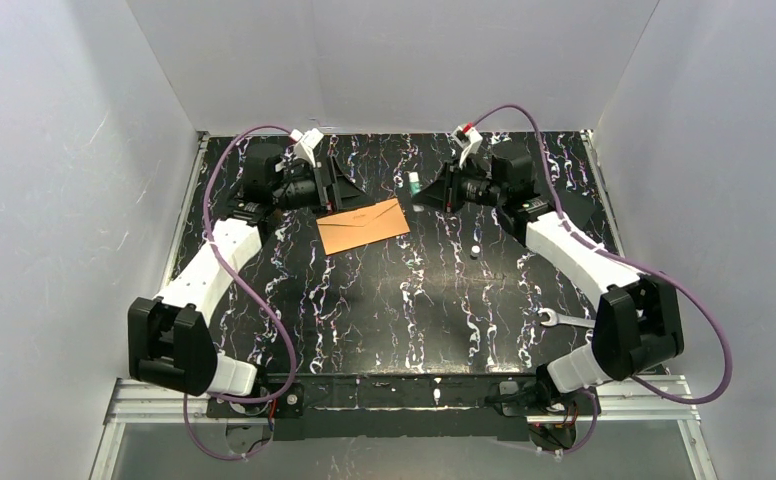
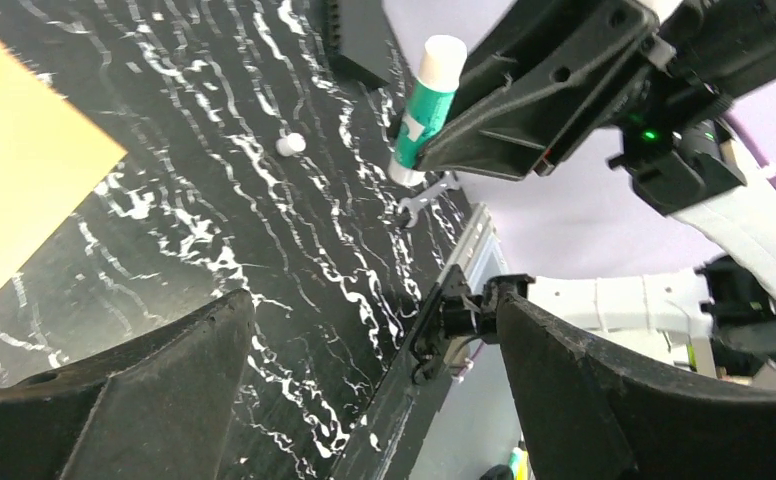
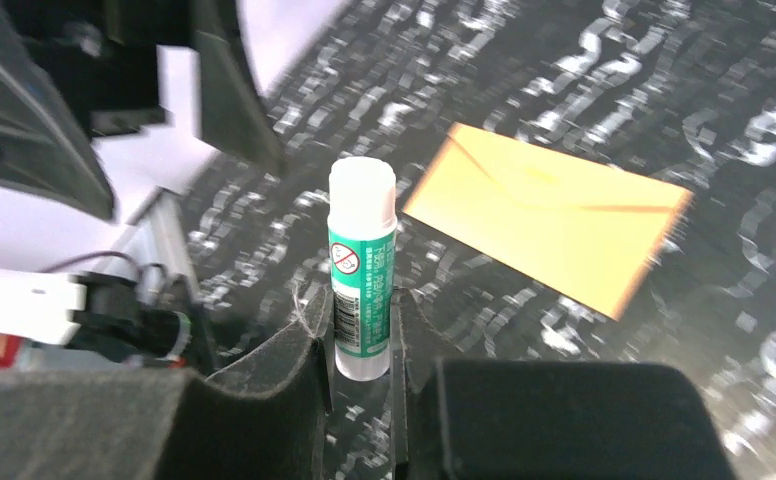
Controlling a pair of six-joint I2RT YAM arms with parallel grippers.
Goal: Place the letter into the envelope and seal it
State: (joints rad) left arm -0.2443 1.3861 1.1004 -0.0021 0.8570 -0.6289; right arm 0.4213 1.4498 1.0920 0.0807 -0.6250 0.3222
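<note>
Right claw (image 3: 362, 345) pinches a glue stick (image 3: 362, 265); left claw (image 2: 374, 370) spread wide.
The envelope (image 1: 363, 225) lies flat on the marbled worktop (image 1: 414, 300) between both claws, flap closed.

Quick headcount of what's on the table. One envelope (image 1: 363, 226), orange-brown, lying flat with its flap down. One glue stick (image 3: 361, 267), green label, white body. One small white cap (image 1: 474, 249) sitting loose on the tabletop, could be off the glue stick but can't say for sure. One wrench (image 1: 564, 319), silver, near the right arm. Two robot arms, so two grippers: left gripper (image 2: 374, 390) and right gripper (image 3: 361, 365). One table (image 1: 384, 320), black with white marbling. Can't spot a separate sheet of paper anywhere, so zero counted there.
</note>
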